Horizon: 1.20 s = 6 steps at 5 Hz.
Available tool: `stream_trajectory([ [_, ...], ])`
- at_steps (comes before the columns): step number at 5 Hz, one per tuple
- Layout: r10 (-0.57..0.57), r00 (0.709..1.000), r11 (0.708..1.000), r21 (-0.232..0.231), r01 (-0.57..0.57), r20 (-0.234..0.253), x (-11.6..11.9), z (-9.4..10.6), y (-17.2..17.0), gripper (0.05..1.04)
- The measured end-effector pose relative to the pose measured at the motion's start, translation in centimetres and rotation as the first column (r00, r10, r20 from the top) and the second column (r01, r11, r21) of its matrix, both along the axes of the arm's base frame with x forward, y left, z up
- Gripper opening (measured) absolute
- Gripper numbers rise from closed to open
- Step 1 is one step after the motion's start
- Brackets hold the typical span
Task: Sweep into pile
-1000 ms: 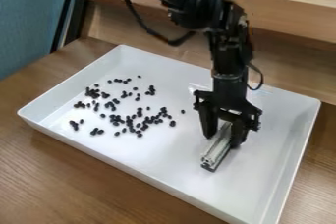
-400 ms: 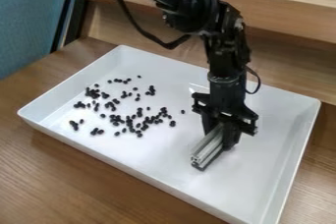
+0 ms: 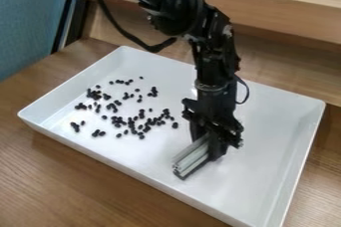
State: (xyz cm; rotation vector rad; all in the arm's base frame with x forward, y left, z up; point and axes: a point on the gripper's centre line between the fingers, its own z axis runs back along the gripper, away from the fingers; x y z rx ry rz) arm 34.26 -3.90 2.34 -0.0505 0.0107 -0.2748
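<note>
gripper (image 3: 208, 144) and metal bar (image 3: 190, 160): slid together across the tray (image 3: 263, 171) toward the left of the view, coming nearer the black beans (image 3: 117, 102); kept the same general slant.

arm (image 3: 176, 4): swung leftward too; entered from the top edge, bent at the dark joints and dropped down over the tray.

fingers: closed on the metal bar, one on either side of its upper end; gripped it firmly enough to carry it along at a slant.

metal bar: stuck out below the gripper, pale and grooved, dark along the lower edge; pointed down toward the lower left of the view, over the middle of the tray; reached down to the tray floor or just above it, could not tell which.

black beans: lay scattered over the left half of the tray, apart from the metal bar; kept to the same loose spread as a second ago; bunched more thickly in a few patches, with strays between and around; not gathered into a single pile.

tray: stood flat, white and rectangular, with low raised walls; held the black beans and sat under the gripper; did not shift.

cable (image 3: 126, 33): looped down black from the arm, then back up to a joint.

wooden table (image 3: 53, 186): spread brown and grained under the tray.

wooden ledge (image 3: 286, 14): ran along behind the tray, higher than the wooden table.

blue fabric (image 3: 27, 22): showed at the upper left, beside a dark upright.
</note>
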Motion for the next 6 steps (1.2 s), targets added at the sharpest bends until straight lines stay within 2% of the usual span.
stream_trajectory([
  [1, -0.021, 1.000, 0.999, 0.024, 0.021, 0.021, 0.1, -0.1, 1.0, 0.399],
  [3, 0.033, 0.998, 0.998, 0.059, -0.036, 0.060, 1.8, -0.2, 5.1, 0.399],
  [6, 0.132, 0.986, 0.988, 0.062, -0.139, 0.103, 2.6, -0.3, 10.4, 0.399],
])
